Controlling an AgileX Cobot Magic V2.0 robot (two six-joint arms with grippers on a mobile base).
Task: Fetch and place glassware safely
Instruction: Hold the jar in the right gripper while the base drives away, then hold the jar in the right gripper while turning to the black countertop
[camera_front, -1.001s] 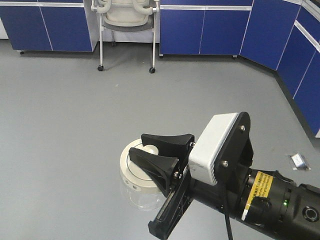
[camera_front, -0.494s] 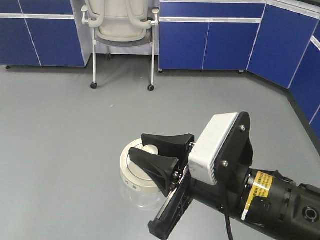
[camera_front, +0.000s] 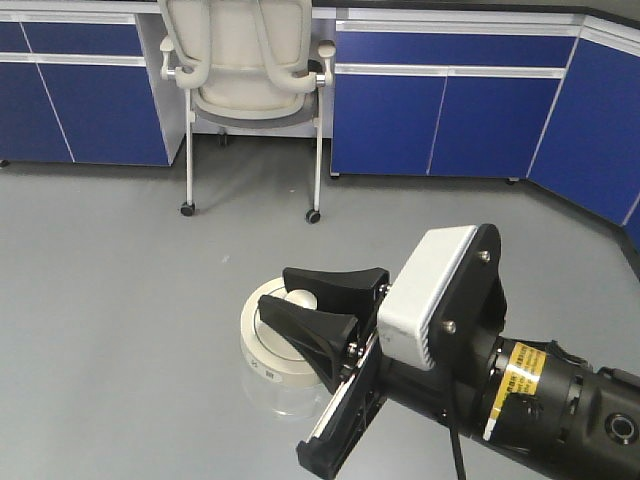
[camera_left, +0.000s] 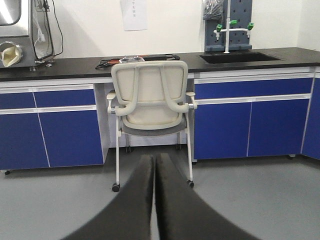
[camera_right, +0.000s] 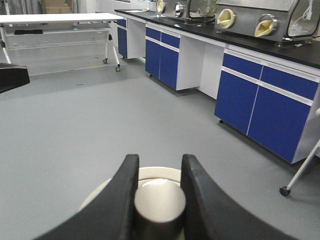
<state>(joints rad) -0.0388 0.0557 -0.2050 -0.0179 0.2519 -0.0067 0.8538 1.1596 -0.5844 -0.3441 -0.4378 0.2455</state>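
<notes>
Though my right gripper (camera_front: 290, 296) pinches the lid knob (camera_right: 160, 202), I'd sooner hold the fragile glass jar (camera_front: 285, 396) lower down; left gripper (camera_left: 154, 200) pressed together.

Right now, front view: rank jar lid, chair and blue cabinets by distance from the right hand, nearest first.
1. Jar lid: lower centre, gripped by the right hand.
2. Chair: upper left, standing on the floor beyond the hand.
3. Blue cabinets: along the back wall, behind the chair.
</notes>
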